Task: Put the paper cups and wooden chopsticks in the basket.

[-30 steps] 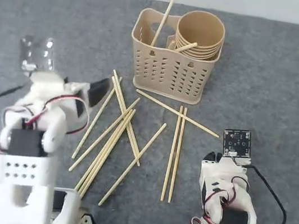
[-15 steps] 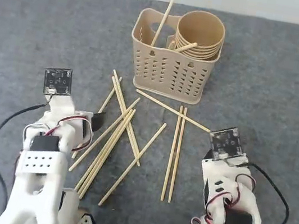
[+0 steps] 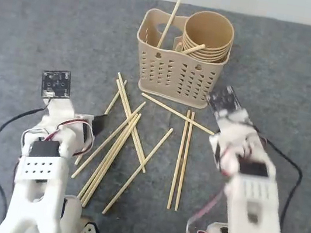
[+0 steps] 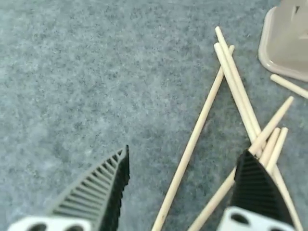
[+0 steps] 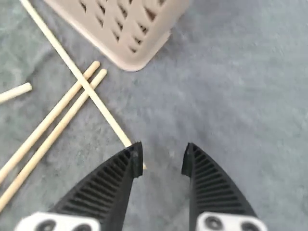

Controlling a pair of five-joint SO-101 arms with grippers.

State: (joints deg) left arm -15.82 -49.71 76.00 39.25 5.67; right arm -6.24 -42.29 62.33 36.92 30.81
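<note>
A beige slotted basket (image 3: pixel 178 67) stands at the back with a stack of brown paper cups (image 3: pixel 208 35) and two chopsticks (image 3: pixel 173 13) inside it. Several wooden chopsticks (image 3: pixel 122 138) lie scattered on the grey mat in front. My left gripper (image 4: pixel 186 151) hangs open and wide, low over the left of the pile, with one chopstick (image 4: pixel 192 142) lying between its fingers; in the high view it is (image 3: pixel 96 126). My right gripper (image 5: pixel 162 145) is open over the mat by the basket's corner (image 5: pixel 130 29). The end of a slanted chopstick (image 5: pixel 91 91) lies at one fingertip.
Two parallel chopsticks (image 3: pixel 182 156) lie between the arms. Black cables (image 3: pixel 0 127) trail beside both arm bases. Bare grey mat stretches left and right of the basket. The right arm (image 3: pixel 245 166) leans over the mat's right half.
The right arm has swung forward from its folded pose towards the basket, over the slanted chopstick's end. The left arm pulled back and lowered a second ago, then barely moved.
</note>
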